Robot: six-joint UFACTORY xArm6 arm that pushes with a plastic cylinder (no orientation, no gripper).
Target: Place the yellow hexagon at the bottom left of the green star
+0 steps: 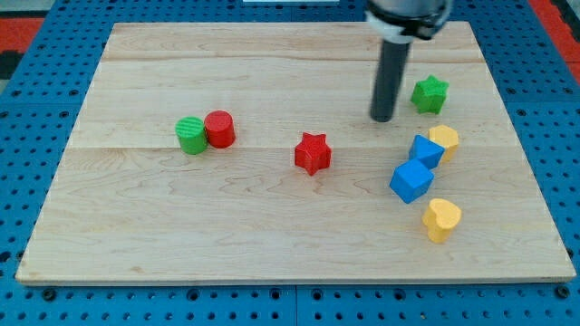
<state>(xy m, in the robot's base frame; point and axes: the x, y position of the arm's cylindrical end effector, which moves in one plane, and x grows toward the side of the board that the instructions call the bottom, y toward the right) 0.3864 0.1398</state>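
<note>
The yellow hexagon (445, 139) is sitting near the tabletop's (272, 235) right edge, touching a blue triangle (425, 151) at its 8 o'clock, with the green star (430, 94) just beside it at 11 o'clock. I am holding my tip (382, 118) at the star's 8 o'clock, near the star and clear of every block; being a bare rod, this end effector is clamping nothing. A blue cube (411, 180) and a yellow heart (441, 220) are lying further toward 6 o'clock. The red star (313, 153), red cylinder (219, 129) and green cylinder (191, 136) are resting well apart at 9 o'clock.

My tip (382, 119) points straight down, rod upright, touching the board.
</note>
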